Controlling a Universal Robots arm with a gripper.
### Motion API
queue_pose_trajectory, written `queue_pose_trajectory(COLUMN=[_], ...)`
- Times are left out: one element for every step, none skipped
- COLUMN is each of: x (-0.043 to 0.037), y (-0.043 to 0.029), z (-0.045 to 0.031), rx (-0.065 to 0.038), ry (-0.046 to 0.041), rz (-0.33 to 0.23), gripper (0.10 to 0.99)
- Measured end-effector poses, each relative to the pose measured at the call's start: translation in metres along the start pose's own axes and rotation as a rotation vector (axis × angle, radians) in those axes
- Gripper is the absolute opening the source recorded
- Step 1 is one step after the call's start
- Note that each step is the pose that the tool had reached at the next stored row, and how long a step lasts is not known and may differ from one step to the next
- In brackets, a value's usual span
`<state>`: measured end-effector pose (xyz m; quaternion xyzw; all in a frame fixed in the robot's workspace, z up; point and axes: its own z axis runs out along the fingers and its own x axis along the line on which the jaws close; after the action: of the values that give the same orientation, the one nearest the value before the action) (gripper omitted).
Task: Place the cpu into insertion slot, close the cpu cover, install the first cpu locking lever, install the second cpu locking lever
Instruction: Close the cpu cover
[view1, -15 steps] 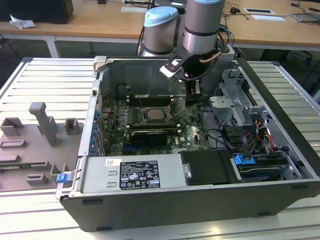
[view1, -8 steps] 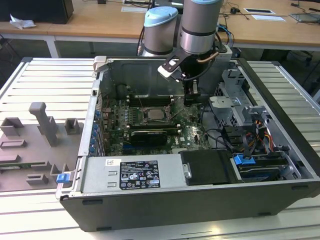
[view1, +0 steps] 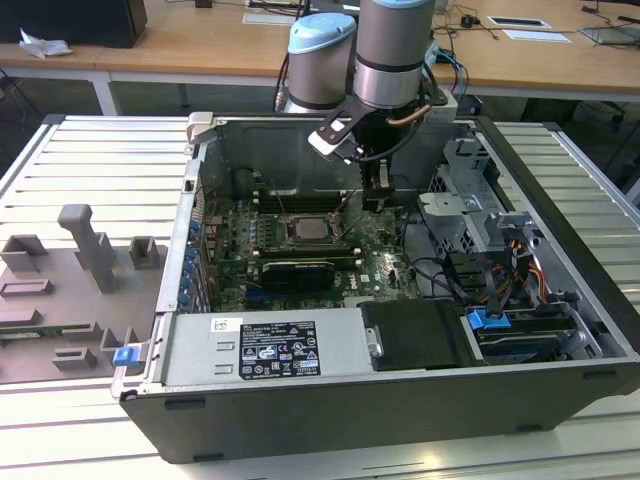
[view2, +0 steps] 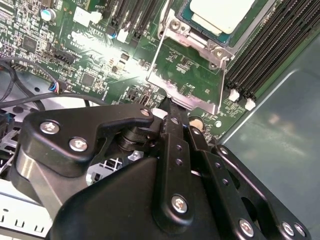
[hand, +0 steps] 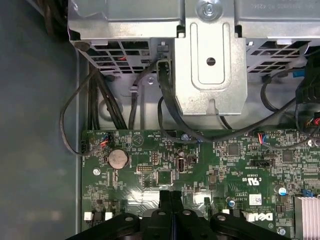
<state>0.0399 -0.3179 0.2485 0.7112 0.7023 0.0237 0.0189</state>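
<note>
The cpu (view2: 223, 13), pale silver and square, lies in its socket on the green motherboard; it also shows in the exterior view as the cpu (view1: 308, 229), mid-board. The cpu cover (view2: 187, 97), a thin silver frame, is swung open away from the socket, and the board shows through its cut-out. My gripper (view2: 168, 104) is shut, its black fingers (hand: 170, 200) pressed together, with the tips right at the cover's free edge. They do not pinch that edge. In the exterior view my gripper (view1: 375, 198) hangs inside the case, to the cpu's right.
Memory slots (view2: 270, 50) flank the socket. A metal drive cage (hand: 210, 75) with black cables (hand: 170, 110) stands close by the gripper. A black expansion card (view1: 297, 270) and a power supply (view1: 270, 350) lie nearer the case front. Grey fixtures (view1: 90, 250) stand at the exterior view's left.
</note>
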Motion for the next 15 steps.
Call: queue_pose_trajectory(x=[0.0000, 0.0000, 0.0000, 0.0000, 0.0000, 0.0000, 0.0000, 0.0000, 0.0000, 0.0000, 0.0000, 0.0000, 0.0000, -0.0001, -0.0002], y=[-0.0004, -0.0007, -0.0009, -0.0009, -0.0010, -0.0012, -0.0013, -0.0014, -0.0019, -0.0022, -0.0029, -0.0039, -0.0050, -0.0083, -0.0152], z=[0.0000, -0.0001, -0.0001, -0.0001, -0.0001, -0.0001, -0.0001, -0.0001, -0.0001, -0.0001, -0.0002, -0.0002, -0.0003, -0.0004, -0.0004], rx=[0.000, 0.000, 0.000, 0.000, 0.000, 0.000, 0.000, 0.000, 0.000, 0.000, 0.000, 0.000, 0.000, 0.000, 0.000], ry=[0.0000, 0.0000, 0.0000, 0.0000, 0.0000, 0.0000, 0.0000, 0.0000, 0.0000, 0.0000, 0.0000, 0.0000, 0.0000, 0.0000, 0.0001], rz=[0.000, 0.000, 0.000, 0.000, 0.000, 0.000, 0.000, 0.000, 0.000, 0.000, 0.000, 0.000, 0.000, 0.000, 0.000], gripper=[0.106, 0.106, 0.106, 0.106, 0.106, 0.106, 0.106, 0.106, 0.106, 0.106, 0.106, 0.106, 0.106, 0.106, 0.106])
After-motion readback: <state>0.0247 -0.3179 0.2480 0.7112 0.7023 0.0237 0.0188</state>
